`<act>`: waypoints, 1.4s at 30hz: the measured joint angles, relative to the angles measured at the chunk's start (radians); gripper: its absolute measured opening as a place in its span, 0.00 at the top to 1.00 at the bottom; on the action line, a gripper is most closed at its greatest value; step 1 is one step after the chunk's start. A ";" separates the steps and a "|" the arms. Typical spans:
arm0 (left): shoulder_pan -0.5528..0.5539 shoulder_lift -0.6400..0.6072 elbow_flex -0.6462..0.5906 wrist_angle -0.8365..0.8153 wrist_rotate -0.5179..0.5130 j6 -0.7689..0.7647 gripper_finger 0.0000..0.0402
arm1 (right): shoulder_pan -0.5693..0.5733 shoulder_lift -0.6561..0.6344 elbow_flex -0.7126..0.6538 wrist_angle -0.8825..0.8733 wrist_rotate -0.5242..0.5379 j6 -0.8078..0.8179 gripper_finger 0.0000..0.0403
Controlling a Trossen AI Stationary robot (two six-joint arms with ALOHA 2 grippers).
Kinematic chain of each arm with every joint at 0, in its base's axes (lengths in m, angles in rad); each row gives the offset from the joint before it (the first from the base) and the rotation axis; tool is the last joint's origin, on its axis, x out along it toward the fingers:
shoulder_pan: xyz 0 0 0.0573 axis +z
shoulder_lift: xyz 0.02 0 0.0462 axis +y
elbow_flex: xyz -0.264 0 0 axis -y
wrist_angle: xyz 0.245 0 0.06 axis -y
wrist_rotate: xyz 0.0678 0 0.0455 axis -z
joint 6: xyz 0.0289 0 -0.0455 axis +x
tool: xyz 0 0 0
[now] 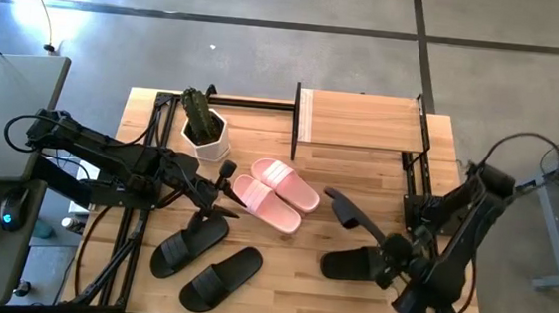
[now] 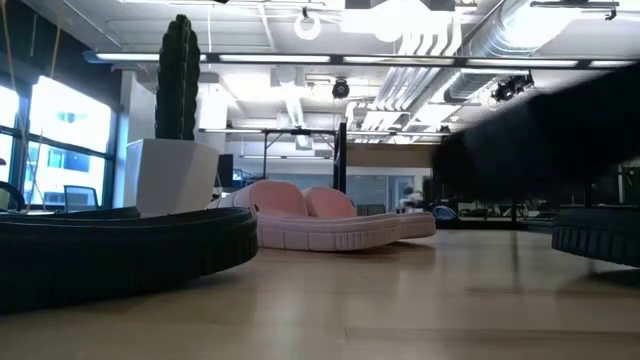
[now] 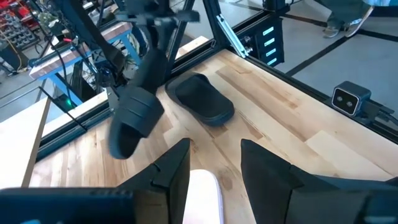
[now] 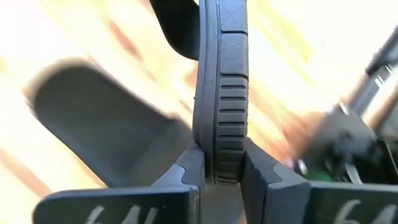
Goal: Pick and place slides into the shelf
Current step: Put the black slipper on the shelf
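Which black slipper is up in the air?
The black slide pinched in the right tool, beside the pink pair. It hangs off the table; the other three black ones lie flat.

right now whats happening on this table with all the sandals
The right hand is shut on the edge of a black rubber slide and holds it up off the wooden table, in front of the low wood-topped shelf, whose top board is bare. The left hand is open high above the table, by the pink striped slides. Two black slides lie at the front left, another black slide by the right arm.
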 joint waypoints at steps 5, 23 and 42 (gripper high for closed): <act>0.000 0.000 0.000 0.000 0.000 -0.007 0.68 | -0.034 -0.158 0.001 -0.002 0.208 0.004 0.91; 0.000 0.000 0.000 0.000 0.010 -0.026 0.68 | -0.350 -0.526 0.128 0.111 0.935 0.023 0.90; 0.000 0.000 0.000 0.000 0.020 -0.023 0.68 | -0.467 -0.758 -0.501 1.032 0.801 -0.166 0.93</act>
